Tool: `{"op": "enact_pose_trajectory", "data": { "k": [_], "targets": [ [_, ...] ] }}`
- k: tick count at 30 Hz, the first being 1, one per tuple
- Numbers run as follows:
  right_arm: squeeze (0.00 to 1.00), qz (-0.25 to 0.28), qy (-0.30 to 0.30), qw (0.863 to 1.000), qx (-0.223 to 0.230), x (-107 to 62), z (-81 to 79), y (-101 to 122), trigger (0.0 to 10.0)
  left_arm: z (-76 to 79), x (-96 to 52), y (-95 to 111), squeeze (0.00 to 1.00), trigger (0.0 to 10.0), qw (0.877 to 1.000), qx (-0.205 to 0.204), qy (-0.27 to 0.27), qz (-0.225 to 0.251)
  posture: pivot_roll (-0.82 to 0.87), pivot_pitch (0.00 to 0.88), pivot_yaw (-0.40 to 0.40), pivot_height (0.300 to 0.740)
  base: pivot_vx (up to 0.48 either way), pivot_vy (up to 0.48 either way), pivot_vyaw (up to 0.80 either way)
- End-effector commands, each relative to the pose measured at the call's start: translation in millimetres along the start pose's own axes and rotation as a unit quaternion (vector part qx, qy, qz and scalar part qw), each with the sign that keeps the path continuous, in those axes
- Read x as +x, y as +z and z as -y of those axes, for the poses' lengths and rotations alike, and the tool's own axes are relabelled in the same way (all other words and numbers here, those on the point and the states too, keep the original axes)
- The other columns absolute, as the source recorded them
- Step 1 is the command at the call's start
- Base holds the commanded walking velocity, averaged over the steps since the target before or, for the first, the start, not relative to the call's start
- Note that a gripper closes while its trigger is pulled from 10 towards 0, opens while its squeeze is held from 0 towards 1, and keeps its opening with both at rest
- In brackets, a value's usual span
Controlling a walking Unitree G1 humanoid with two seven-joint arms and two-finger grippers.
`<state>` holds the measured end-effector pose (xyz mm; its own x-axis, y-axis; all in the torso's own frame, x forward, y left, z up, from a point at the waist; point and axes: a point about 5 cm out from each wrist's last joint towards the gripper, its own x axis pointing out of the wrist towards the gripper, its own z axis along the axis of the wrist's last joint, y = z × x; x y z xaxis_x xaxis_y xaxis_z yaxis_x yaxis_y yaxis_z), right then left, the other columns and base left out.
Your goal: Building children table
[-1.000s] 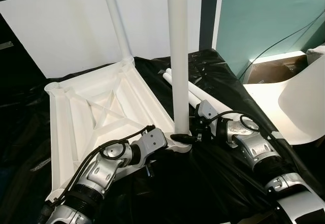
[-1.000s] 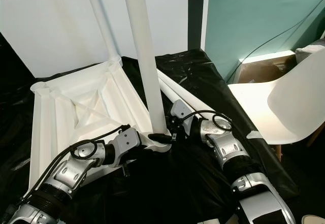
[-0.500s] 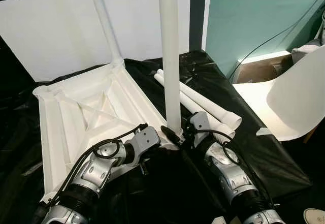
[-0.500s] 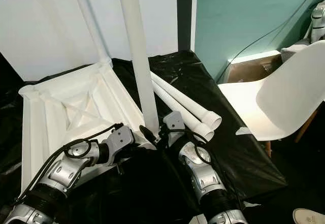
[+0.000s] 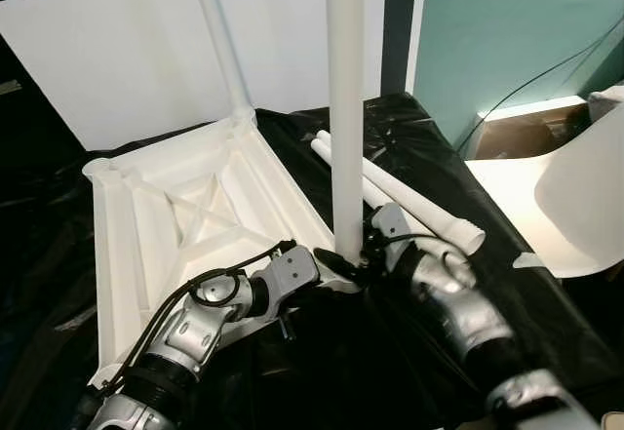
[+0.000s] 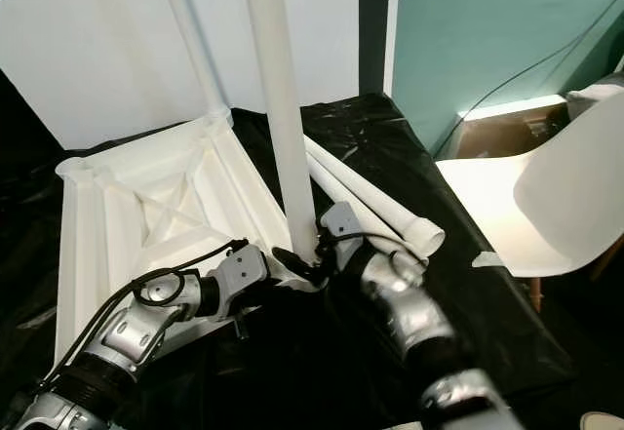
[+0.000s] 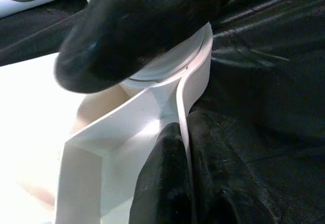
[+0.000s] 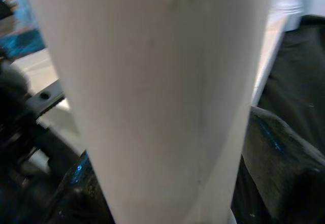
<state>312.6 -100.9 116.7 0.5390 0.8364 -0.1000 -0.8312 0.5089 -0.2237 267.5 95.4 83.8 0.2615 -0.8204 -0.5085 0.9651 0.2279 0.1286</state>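
Observation:
A white table top (image 5: 175, 206) lies upside down on a black plastic sheet. One white leg (image 5: 344, 108) stands upright in its near corner and another leg (image 5: 219, 40) rises from the far corner. My left gripper (image 5: 327, 259) is shut on the table top's rim beside the near leg's socket. In the left wrist view its fingers (image 7: 162, 183) pinch the thin white wall (image 7: 195, 82). My right gripper (image 5: 363, 253) is shut on the base of the near leg. The right wrist view has black fingers (image 8: 274, 158) on both sides of that leg (image 8: 162, 82).
Two loose white legs (image 5: 419, 201) lie on the sheet just behind my right arm. A white chair (image 5: 575, 196) stands at the right, with a cardboard box (image 5: 507, 133) and a cable by the teal wall. A white board leans behind the table top.
My right forearm has swung from the right side in toward me around the leg's base, still holding it. The left gripper keeps its grip. The camera swayed right and back.

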Motion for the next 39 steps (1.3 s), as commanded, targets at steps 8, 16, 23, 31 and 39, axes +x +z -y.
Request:
{"op": "enact_pose_trajectory", "data": {
  "k": [8,16,23,31,39],
  "targets": [
    [0.00,-0.111,0.151,0.982,0.030,-29.1,5.2,-19,0.0,37.2,9.9,-45,0.00,10.0,0.991,-0.073,-0.091,-0.064,0.09,0.000,0.047,0.740,0.000,0.000,0.00],
    [0.00,-0.086,0.142,0.985,0.057,-24.8,2.4,-15,0.0,38.7,11.0,-46,0.00,10.0,0.991,-0.073,-0.091,-0.064,0.09,0.000,0.048,0.740,0.000,0.000,0.00],
    [0.00,0.017,0.011,0.998,0.056,-5.9,-17.8,-8,0.0,39.1,11.4,-46,0.00,10.0,0.991,-0.074,-0.092,-0.065,0.08,0.000,0.046,0.740,0.000,0.000,0.00],
    [0.00,0.084,-0.148,0.978,0.116,3.7,-19.3,-7,0.0,40.0,11.7,-47,0.00,10.0,0.991,-0.074,-0.094,-0.065,0.08,0.000,0.056,0.740,0.000,0.000,0.00],
    [0.00,0.071,-0.144,0.980,0.114,15.0,-29.6,-4,1.5,39.0,13.6,-45,0.00,10.0,0.991,-0.071,-0.095,-0.063,0.08,0.000,0.054,0.740,0.000,0.000,0.00]
  ]
}}
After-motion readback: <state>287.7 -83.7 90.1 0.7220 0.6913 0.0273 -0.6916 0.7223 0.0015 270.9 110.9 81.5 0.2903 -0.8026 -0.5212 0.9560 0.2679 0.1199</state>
